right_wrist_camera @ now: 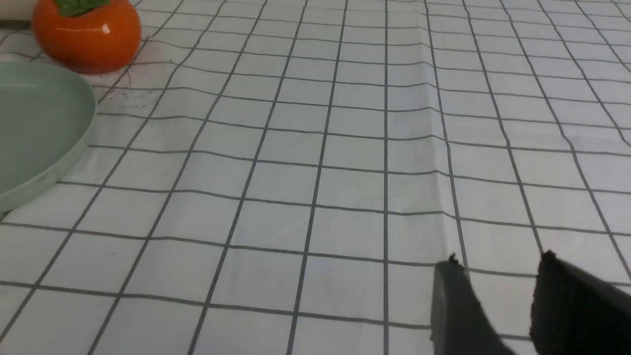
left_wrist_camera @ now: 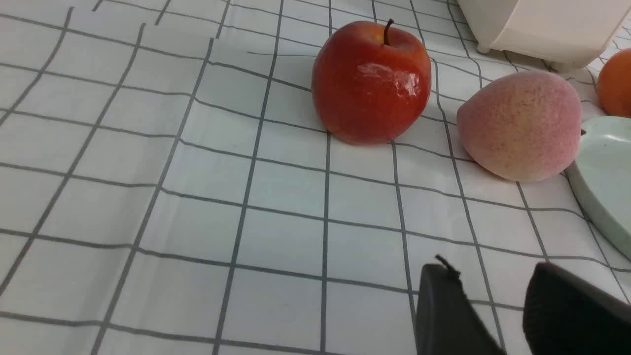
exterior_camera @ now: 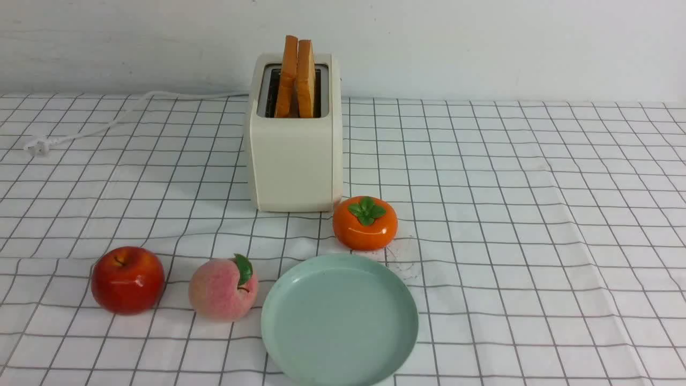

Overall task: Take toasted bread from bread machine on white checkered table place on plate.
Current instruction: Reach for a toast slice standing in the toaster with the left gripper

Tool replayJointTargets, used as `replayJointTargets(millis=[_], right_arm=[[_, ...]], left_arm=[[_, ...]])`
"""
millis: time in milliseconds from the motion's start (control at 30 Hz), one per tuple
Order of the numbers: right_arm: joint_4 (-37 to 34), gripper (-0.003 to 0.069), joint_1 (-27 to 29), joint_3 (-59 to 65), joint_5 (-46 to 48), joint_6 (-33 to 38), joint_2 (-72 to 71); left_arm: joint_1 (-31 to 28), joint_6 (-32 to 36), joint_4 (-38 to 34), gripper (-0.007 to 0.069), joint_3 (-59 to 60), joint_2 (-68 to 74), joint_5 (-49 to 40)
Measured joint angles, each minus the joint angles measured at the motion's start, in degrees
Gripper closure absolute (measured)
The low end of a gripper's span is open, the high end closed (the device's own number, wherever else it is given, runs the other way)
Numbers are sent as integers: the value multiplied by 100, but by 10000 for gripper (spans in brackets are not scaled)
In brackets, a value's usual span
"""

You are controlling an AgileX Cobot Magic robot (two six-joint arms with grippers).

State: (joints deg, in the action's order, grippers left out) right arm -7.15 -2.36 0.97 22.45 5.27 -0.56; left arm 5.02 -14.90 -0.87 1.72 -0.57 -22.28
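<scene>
Two slices of toasted bread [exterior_camera: 288,75] [exterior_camera: 306,78] stand upright in the slots of the cream-white bread machine [exterior_camera: 295,166] at the back middle of the white checkered table [exterior_camera: 536,214]. The mint-green plate [exterior_camera: 340,321] lies empty at the front, in front of the bread machine. Neither arm shows in the front view. My left gripper [left_wrist_camera: 490,268] is open and empty above the cloth, to the left of the plate. My right gripper [right_wrist_camera: 498,261] is open and empty over bare cloth, well away from the plate [right_wrist_camera: 34,123].
An orange persimmon [exterior_camera: 365,223] sits between the bread machine and the plate. A pink peach [exterior_camera: 222,289] sits just left of the plate, with a red apple [exterior_camera: 127,279] further left. The white cord [exterior_camera: 107,120] trails to the back left.
</scene>
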Motion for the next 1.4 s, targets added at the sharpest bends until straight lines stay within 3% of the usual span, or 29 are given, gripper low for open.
replayJointTargets(millis=[1100,1200,1400], right_arm=[[0,417,0,0,0,0,0],[0,417,0,0,0,0,0],[0,417,0,0,0,0,0]], left_arm=[[0,0,-7,386,0,0,136],[0,-100,-240,386,0,0,476],[0,-809,-1433,386,0,0,1375]])
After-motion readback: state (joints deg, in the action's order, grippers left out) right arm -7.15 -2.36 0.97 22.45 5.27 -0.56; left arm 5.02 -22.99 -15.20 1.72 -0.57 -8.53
